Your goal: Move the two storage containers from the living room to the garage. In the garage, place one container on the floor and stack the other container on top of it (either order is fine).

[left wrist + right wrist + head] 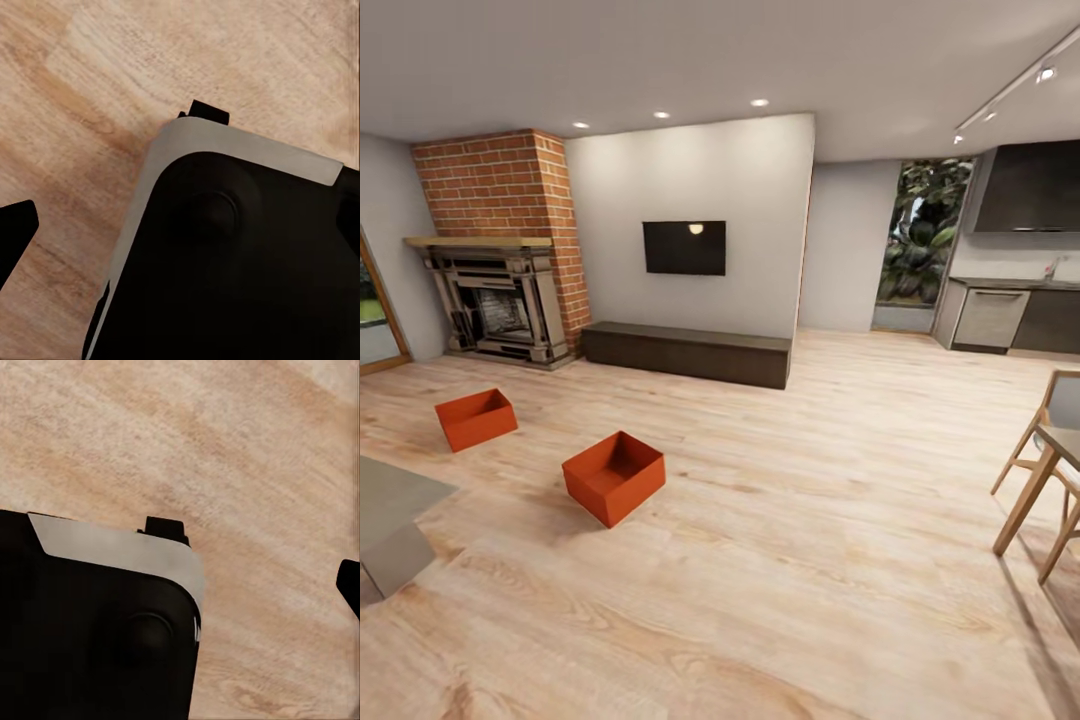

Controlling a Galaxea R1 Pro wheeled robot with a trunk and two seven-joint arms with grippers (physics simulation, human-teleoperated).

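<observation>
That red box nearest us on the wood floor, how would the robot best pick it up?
Probably by the rims of two opposite walls of the nearer storage container, one tool on each, coming from above. It sits upright and open-topped with plain smooth walls and no handles, and it is turned corner-first toward the camera, so squaring up first would help. The other container sits apart, out of the way.

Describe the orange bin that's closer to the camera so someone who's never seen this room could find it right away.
Start at the brick fireplace on the far wall and come forward across the light wood floor. Two orange-red open-topped bins sit there, apart. The nearer bin lies farther from the fireplace, turned corner-on to the camera, while the other bin sits closer to the hearth.
</observation>
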